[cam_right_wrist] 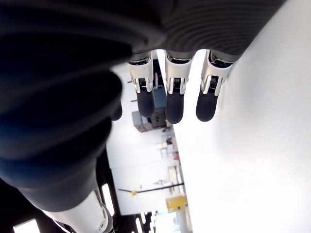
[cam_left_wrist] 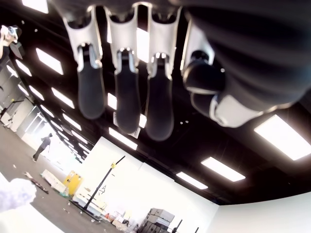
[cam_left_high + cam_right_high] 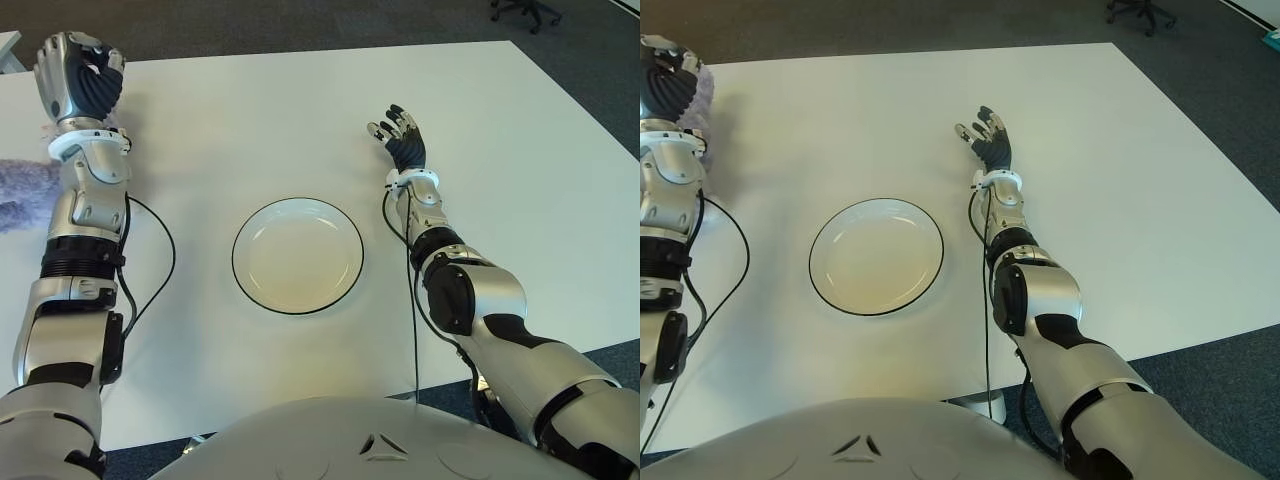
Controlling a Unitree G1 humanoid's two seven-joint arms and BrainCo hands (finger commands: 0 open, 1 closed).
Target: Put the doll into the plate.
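You are looking down at a white bench (image 3: 500, 120) that is carrying almost nothing: the plate (image 3: 298, 256) is sitting empty near its middle, straight in front of you. The doll (image 3: 22, 193), a pale purple fluffy thing, is lying at the far left edge of the bench, half cut off in the left eye view and partly hidden behind your left forearm, so neither hand is holding it. Your left hand (image 3: 78, 78) is raised beyond the doll with its palm turned up; its wrist view is showing the fingers (image 2: 127, 97) loosely bent around nothing, with ceiling lights and the room behind them. Your right hand (image 3: 402, 138) is showing just right of the plate, fingers spread and holding nothing. The step in hand is probably the reach for the doll, and the left hand is the one placed for it. To do it well, you are likely wanting to turn that palm down first, draw the hand back over the fluffy body rather than its edge, and close around the bulk so the soft pile is not slipping out as you carry it right toward the plate.
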